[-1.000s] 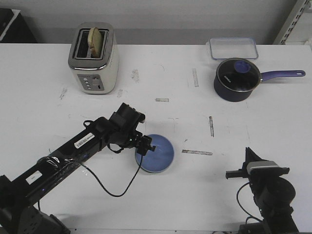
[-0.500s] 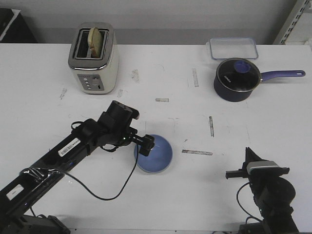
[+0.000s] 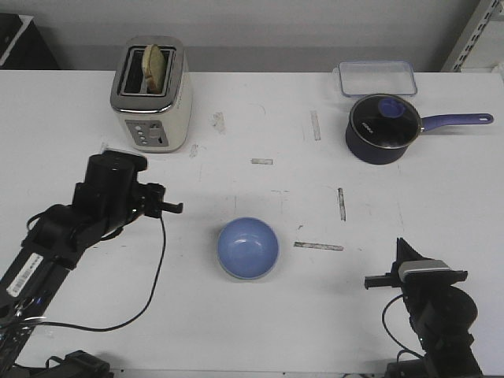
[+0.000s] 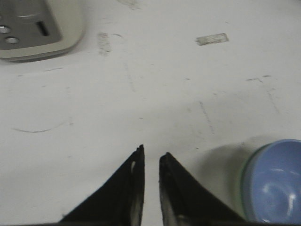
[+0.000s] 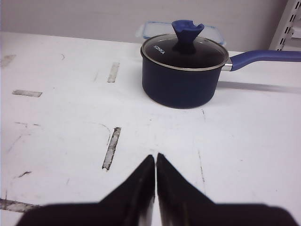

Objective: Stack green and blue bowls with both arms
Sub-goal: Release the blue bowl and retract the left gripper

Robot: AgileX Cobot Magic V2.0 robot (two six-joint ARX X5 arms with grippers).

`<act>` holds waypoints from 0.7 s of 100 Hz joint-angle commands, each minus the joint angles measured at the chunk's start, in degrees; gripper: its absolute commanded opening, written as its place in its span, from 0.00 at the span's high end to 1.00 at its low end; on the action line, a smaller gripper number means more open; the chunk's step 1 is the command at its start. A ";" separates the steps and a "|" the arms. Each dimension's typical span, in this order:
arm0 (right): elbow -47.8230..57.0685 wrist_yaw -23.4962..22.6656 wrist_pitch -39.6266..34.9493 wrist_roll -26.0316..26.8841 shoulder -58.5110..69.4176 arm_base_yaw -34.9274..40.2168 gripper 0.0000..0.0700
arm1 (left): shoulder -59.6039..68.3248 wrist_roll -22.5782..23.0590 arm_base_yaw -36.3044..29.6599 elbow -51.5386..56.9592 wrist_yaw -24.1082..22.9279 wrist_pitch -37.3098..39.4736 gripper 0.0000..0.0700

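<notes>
Blue bowl (image 3: 248, 247) nesting in green bowl (image 4: 243, 175), stack complete; left gripper (image 3: 175, 207), empty and still closing, moving away high above the table.

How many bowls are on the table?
2, stacked together mid-table: the blue bowl sits inside a green bowl, of which only a thin rim shows around it. No other bowl shows near the toaster or the saucepan.

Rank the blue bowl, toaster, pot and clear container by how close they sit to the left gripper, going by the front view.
From the left gripper:
1. Toaster, just behind it; blue bowl, to its right. Too close to call.
2. Pot, far right.
3. Clear container, behind the pot.
</notes>
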 commanded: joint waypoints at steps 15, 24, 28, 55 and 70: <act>0.24 -0.07 0.48 0.35 0.33 0.11 1.00 | -7.41 2.47 7.85 -3.76 -0.85 2.21 1.00; 0.24 -0.07 0.48 0.35 0.33 0.13 1.00 | -12.96 2.73 10.78 -9.73 -1.66 6.82 1.00; 0.24 -0.07 0.48 0.35 0.33 0.11 1.00 | -15.63 2.73 11.96 -12.74 -1.81 8.94 1.00; 0.24 -0.07 0.48 0.33 0.33 0.13 1.00 | -33.18 4.04 17.66 -30.88 -1.84 19.30 1.00; 0.24 -0.07 0.50 0.35 0.33 0.13 1.00 | -40.19 5.16 18.75 -37.62 -1.84 22.86 1.00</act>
